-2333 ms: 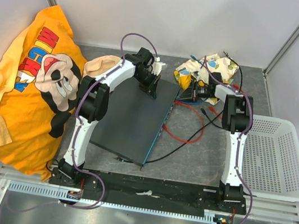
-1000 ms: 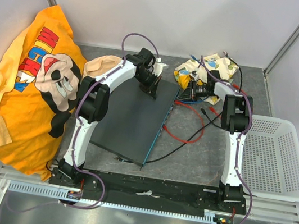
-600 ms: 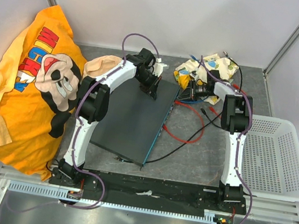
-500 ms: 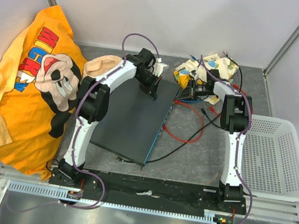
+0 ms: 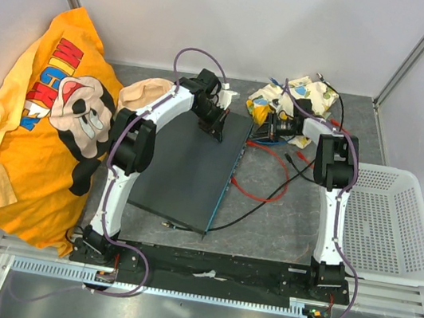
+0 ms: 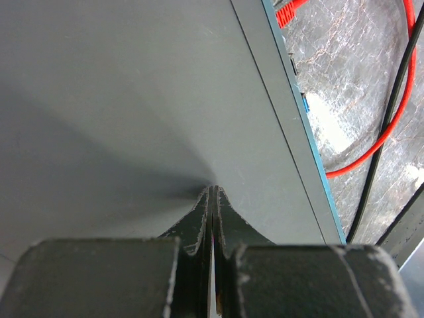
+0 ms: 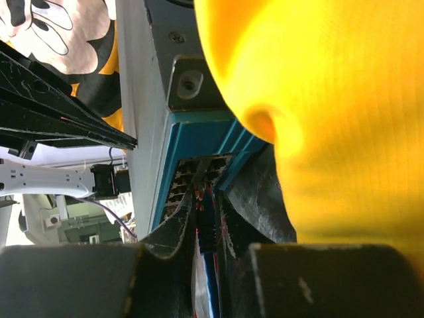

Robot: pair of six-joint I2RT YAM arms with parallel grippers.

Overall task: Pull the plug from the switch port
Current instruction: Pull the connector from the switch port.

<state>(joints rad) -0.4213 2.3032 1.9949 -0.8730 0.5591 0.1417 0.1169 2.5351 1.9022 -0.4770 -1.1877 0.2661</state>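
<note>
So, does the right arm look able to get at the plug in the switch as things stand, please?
Probably yes: the right hand has its fingers either side of the plug at the teal edge of the switch; the yellow object crowds it but doesn't block.

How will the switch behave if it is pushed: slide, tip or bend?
The switch looks like a rigid metal box, so bending seems unlikely. Flat and low, it should slide, not tip. The left gripper, fingers shut, rests on its top and probably steadies it.
</note>
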